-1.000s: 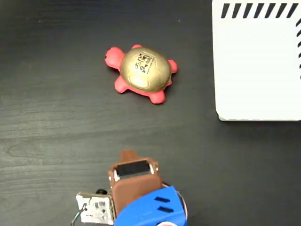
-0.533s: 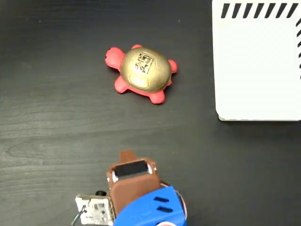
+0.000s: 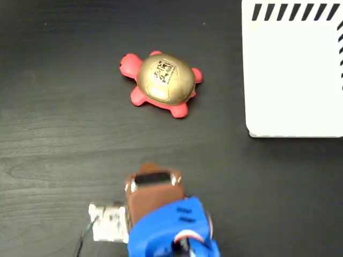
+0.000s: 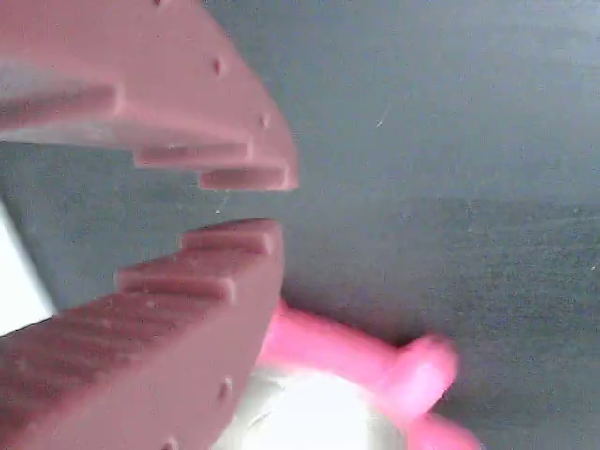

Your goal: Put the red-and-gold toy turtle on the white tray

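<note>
The red-and-gold toy turtle [image 3: 165,80] lies flat on the dark table, left of the white tray [image 3: 295,80], with its head toward the upper left. My gripper [image 3: 149,169] sits well below the turtle in the fixed view, apart from it. In the wrist view my gripper [image 4: 258,203] has its maroon toothed jaws slightly apart, with only bare table in the narrow gap. The turtle [image 4: 337,352] shows blurred just under the lower jaw: pink foot and pale shell. A white sliver at the left edge may be the tray [image 4: 17,286].
A small white circuit board [image 3: 109,221] hangs at the left of the arm's blue body [image 3: 171,230]. The black table [image 3: 64,134] stretches bare between the gripper and the turtle. The tray runs off the right and top edges of the fixed view.
The arm has shifted slightly upward toward the turtle and is motion-blurred now. Turtle and tray have not moved.
</note>
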Robot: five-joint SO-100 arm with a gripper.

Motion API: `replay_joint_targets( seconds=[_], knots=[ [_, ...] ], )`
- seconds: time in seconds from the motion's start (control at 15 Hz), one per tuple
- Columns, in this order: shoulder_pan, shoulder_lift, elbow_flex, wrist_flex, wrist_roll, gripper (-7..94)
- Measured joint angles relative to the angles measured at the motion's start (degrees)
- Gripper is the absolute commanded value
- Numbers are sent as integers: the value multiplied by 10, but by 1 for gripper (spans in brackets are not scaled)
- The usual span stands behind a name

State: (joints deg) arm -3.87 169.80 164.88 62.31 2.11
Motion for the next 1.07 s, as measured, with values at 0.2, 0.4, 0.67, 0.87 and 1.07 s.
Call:
replay_joint_targets(
  seconds=[0.2,0.4,0.67,0.87,1.07],
  knots=[
    [36,-156,-128,-39,27,0],
    [75,-314,-274,-15,69,0],
    [94,-466,-412,35,99,0],
    [93,-582,-527,84,136,0],
    [99,-679,-632,116,202,0]
  ],
)
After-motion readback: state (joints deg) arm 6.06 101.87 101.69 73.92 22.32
